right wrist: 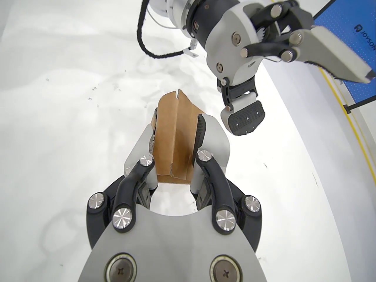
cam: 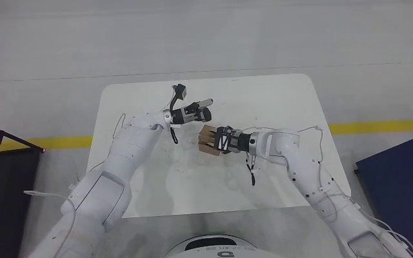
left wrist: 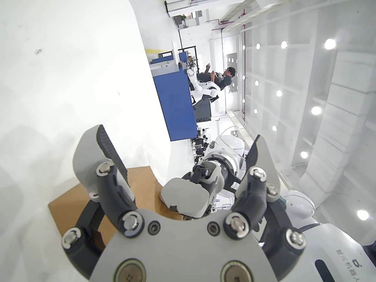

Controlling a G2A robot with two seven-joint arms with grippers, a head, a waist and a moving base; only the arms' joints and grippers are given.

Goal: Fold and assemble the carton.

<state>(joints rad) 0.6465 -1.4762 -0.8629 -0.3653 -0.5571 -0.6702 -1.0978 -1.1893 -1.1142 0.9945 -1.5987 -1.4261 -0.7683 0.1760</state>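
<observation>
A small brown cardboard carton [cam: 208,140] sits near the middle of the white table [cam: 271,97]. My right gripper [right wrist: 176,133] is shut on the carton [right wrist: 173,136], its fingers pressing on two opposite sides of the folded flaps. My left gripper [cam: 205,109] hangs just beyond the carton, a little above it, and is open with nothing between its fingers. In the right wrist view the left gripper [right wrist: 296,98] shows with its pads wide apart. In the left wrist view the left gripper [left wrist: 179,148] frames the carton [left wrist: 97,198] and the right wrist.
The table's far edge [cam: 206,80] lies close behind the left gripper. A yellow floor line [cam: 374,126] runs past both sides of the table. A blue panel [cam: 387,174] stands off the table's right side.
</observation>
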